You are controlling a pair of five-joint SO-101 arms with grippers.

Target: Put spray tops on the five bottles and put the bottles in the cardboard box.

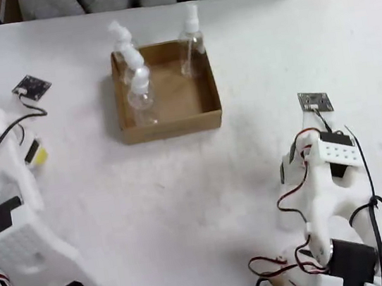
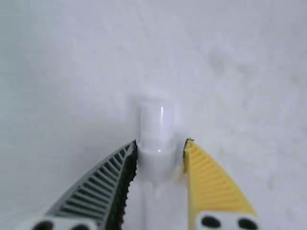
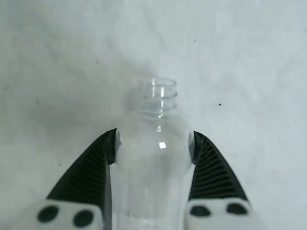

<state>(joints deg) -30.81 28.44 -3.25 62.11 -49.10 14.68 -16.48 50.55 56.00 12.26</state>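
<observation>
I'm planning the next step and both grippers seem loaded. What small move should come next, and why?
Probably bring the spray top in the left gripper toward the bottle in the right gripper, because that bottle's threaded neck is bare.

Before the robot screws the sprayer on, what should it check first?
1. Left gripper shut on the spray top: ok.
2. Right gripper shut on the bottle: ok.
3. Bottle neck open, nothing on it: ok.
4. Spray top lined up with the neck: not ok, bare table lies past the top, with no neck near it.
5. Room in the cardboard box: ok, four topped bottles stand inside and the front floor is bare.
</observation>
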